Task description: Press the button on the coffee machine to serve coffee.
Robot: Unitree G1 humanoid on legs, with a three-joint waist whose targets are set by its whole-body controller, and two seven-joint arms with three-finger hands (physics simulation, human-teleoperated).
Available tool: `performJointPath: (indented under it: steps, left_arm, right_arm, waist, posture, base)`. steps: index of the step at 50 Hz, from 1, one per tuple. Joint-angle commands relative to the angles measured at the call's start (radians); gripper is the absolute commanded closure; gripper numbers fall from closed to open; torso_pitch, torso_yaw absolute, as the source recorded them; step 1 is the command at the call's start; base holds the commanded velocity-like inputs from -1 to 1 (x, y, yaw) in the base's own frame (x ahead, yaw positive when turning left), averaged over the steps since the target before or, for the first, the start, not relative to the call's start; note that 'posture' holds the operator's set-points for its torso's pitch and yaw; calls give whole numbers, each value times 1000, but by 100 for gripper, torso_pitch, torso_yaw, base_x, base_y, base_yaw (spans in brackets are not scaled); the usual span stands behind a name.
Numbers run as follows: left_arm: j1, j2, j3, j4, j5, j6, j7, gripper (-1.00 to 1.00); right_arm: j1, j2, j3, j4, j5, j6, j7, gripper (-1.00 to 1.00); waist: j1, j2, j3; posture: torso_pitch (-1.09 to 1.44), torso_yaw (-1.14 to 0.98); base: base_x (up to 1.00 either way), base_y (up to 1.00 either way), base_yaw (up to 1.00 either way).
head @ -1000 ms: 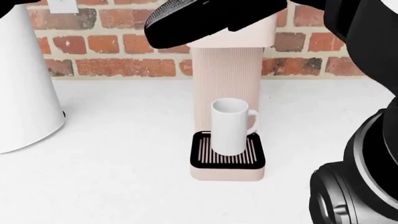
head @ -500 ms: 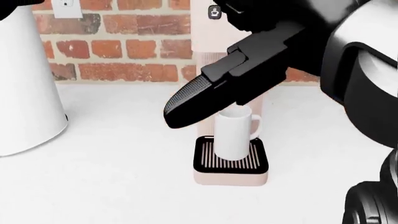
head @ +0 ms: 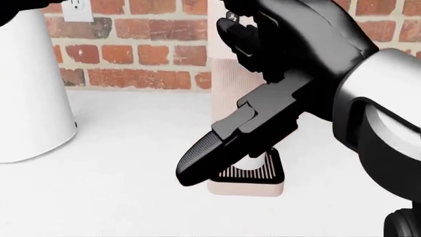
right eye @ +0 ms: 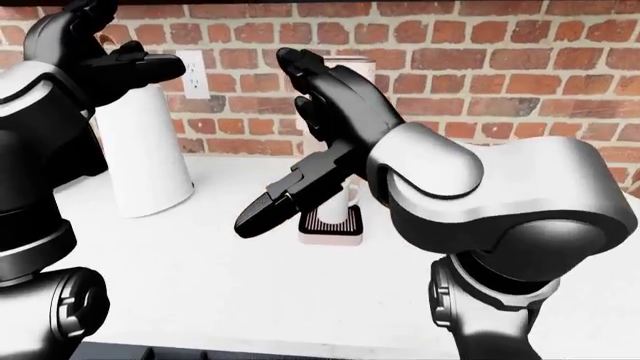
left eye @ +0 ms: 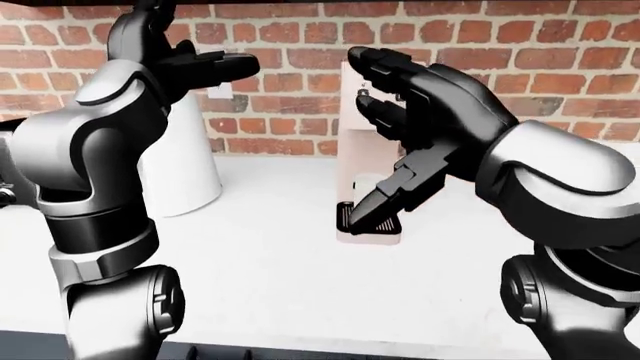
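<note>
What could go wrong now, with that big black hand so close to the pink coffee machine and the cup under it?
The right robot hand hangs spread open against the top of the coffee machine, and one long finger slants down over the white mug on the drip tray. A careless move could tip the mug. The hand also partly hides the button, so a press might miss. The light machine could perhaps slide on the white counter.

A pale pink coffee machine (left eye: pixel 358 150) stands upright on the white counter against the brick wall, a white mug (right eye: pixel 341 199) on its black slotted tray (head: pixel 266 172).
</note>
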Motion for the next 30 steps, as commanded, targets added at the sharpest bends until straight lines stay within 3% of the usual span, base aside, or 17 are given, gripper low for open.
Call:
performJointPath:
  steps: [1,8,30]
  left_arm:
    - [-32,8,6,-20,-2,-24,0,-100]
    - [-22,8,7,-19,-4,-33,-2,-100]
    - [-22,7,7,-25,-10,-28,4,-100]
  right_arm:
    - [-30,-8,-14,7,-25,-27,4,-100]
    - [-21,-4,-11,7,-129,-31,90,-100]
    - [7,81,-8,-17,-600,-8,461,-100]
  waist:
    - [0,4,-2]
    - [1,4,-2]
    - [2,10,-6]
  posture:
    - [-58,0]
    - [-58,0]
    - [-58,0]
  base:
    - [0,0,0]
    - [0,0,0]
    - [0,0,0]
